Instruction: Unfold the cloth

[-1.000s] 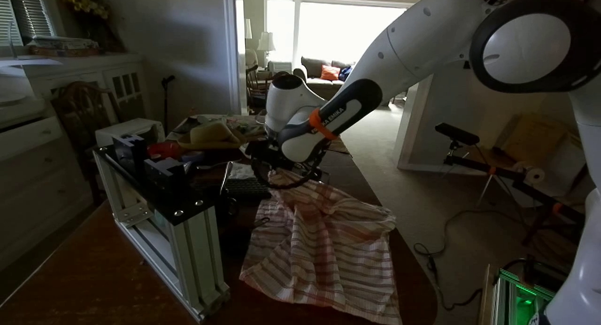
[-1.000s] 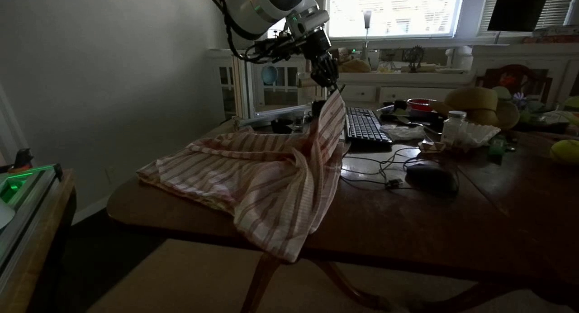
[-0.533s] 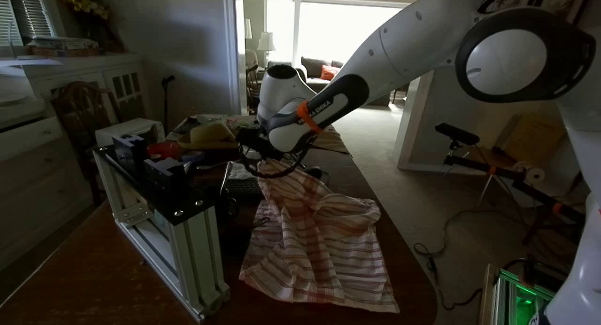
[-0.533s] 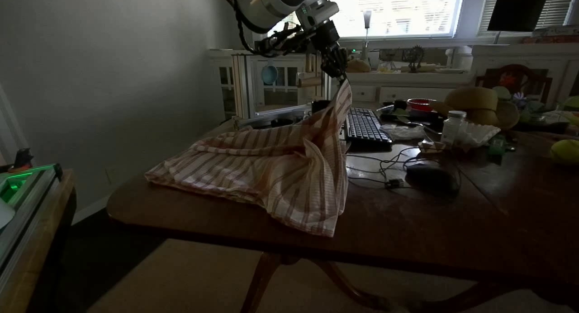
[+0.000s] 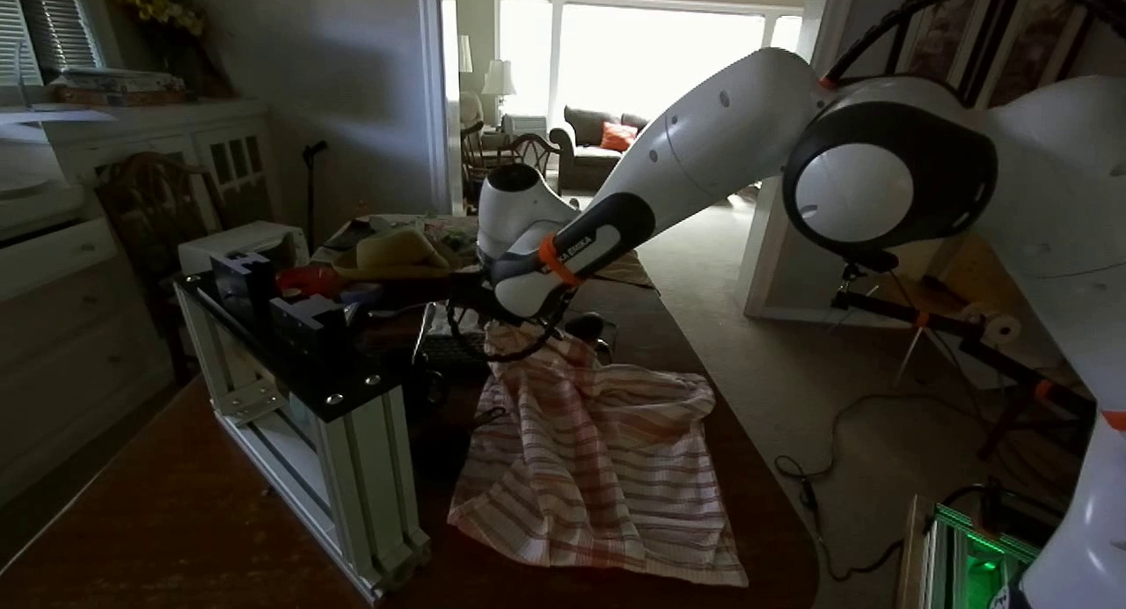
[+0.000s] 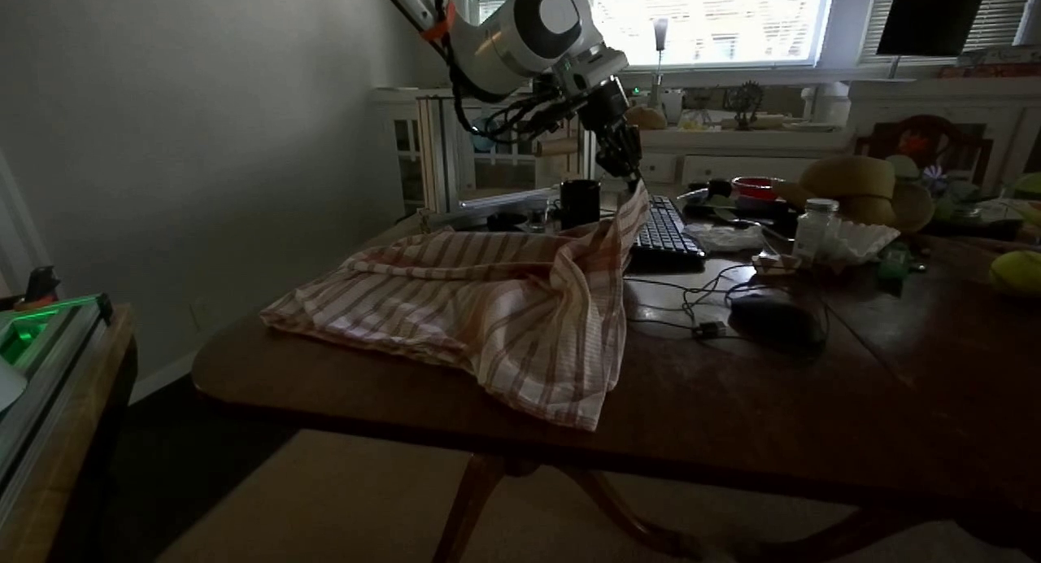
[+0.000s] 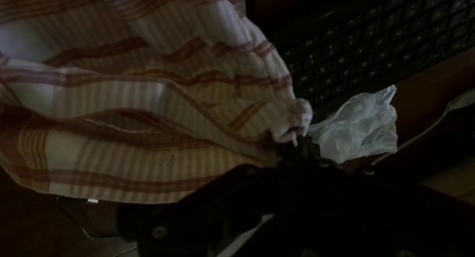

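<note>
In an exterior view, we see the striped dish towel (image 6: 455, 303) lying rumpled on the wooden table (image 6: 276, 376), spreading toward eight o'clock from the gripper (image 6: 635, 182). At its two o'clock edge it climbs to a narrow peak, and there the gripper pinches it. Farther right, we see the black keyboard (image 6: 668, 236) at five o'clock from the gripper, then the computer mouse (image 6: 773, 323) between four and five o'clock.

Cloth (image 7: 141, 95) cut off in wrist view, partly hiding keyboard (image 7: 371, 45).
</note>
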Controlling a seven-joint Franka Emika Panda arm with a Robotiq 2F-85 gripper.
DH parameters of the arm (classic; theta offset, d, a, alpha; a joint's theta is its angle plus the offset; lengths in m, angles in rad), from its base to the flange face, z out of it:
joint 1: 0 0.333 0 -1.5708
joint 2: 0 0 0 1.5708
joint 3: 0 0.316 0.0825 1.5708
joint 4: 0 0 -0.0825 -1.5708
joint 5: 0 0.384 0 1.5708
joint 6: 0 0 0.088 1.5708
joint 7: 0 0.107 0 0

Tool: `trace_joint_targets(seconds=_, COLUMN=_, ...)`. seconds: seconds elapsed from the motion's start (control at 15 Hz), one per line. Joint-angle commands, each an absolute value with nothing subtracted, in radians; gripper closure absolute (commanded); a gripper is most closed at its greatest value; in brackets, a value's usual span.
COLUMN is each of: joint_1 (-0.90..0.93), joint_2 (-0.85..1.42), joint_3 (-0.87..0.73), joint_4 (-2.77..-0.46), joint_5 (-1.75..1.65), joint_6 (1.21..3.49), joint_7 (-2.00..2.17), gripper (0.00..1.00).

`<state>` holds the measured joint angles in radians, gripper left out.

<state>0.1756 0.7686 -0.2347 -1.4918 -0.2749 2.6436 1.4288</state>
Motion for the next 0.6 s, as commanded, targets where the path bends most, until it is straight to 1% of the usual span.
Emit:
trace_joint_targets(seconds=0.0, joint_1=0.182, joint_2=0.838, joint_3=-0.234, joint_4=-1.416, joint_5=-0.242, joint_6=2.628, joint_7=1.404, gripper=0.73)
trace_joint_targets(seconds=0.07, joint_1=0.183, joint_2=0.837, joint_3=-0.233, joint_4=-1.42, joint_5=-0.243, joint_6=2.628, joint_7=1.397, gripper=0.72)
trace_joint_targets(seconds=0.13, joint_1=0.185, joint_2=0.824, joint_3=-0.231, joint_4=-1.434, joint_5=-0.243, joint_6=2.62, joint_7=1.389, gripper=0.65)
trace_joint_targets(seconds=0.2, joint_1=0.167, joint_2=0.767, joint_3=-0.196, joint_4=-1.498, joint_5=-0.228, joint_6=2.625, joint_7=1.338, gripper=0.58)
trace_joint_targets(seconds=0.27, joint_1=0.177, joint_2=0.715, joint_3=-0.198, joint_4=-1.57, joint_5=-0.24, joint_6=2.658, joint_7=1.317, gripper=0.52)
trace_joint_targets(seconds=0.33, joint_1=0.151, joint_2=0.645, joint_3=-0.147, joint_4=-1.654, joint_5=-0.219, joint_6=2.659, joint_7=1.227, gripper=0.43)
trace_joint_targets(seconds=0.4, joint_1=0.141, joint_2=0.61, joint_3=-0.125, joint_4=-1.694, joint_5=-0.21, joint_6=2.653, joint_7=1.167, gripper=0.36)
trace_joint_targets(seconds=0.47, joint_1=0.129, joint_2=0.579, joint_3=-0.103, joint_4=-1.734, joint_5=-0.193, joint_6=2.649, joint_7=1.108, gripper=0.27)
trace_joint_targets(seconds=0.53, joint_1=0.115, joint_2=0.539, joint_3=-0.08, joint_4=-1.78, joint_5=-0.173, joint_6=2.644, joint_7=1.046, gripper=0.21)
